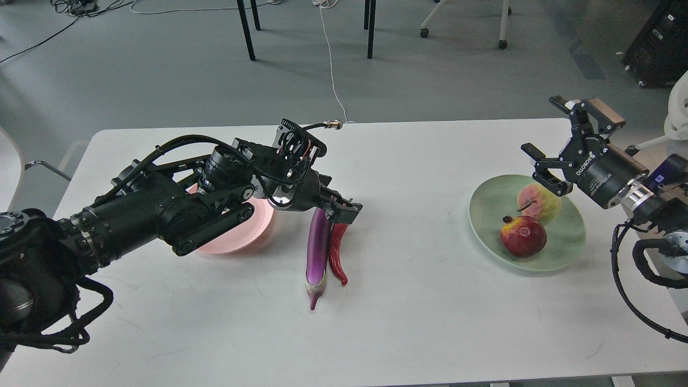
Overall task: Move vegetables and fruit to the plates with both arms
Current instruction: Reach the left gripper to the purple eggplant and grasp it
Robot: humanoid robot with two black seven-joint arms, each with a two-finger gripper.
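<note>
The purple eggplant (317, 247) and the red chili (337, 258) lie side by side at the table's middle. My left gripper (336, 208) points down on their far ends. Its jaws look spread, with one fingertip (349, 210) just right of the chili's top. The pink plate (252, 232) lies empty, partly hidden under my left arm. The mint green plate (567, 239) at the right holds the dark-red fruit (524, 236) and the yellow-green fruit (540, 201). My right gripper (539, 123) is open and empty, above the green plate's far right side.
The white table (430, 322) has bare surface in front and between the two plates. Beyond its far edge are black furniture legs (371, 29) and a white cable (330, 64) on the floor. Black equipment (658, 48) stands at the upper right.
</note>
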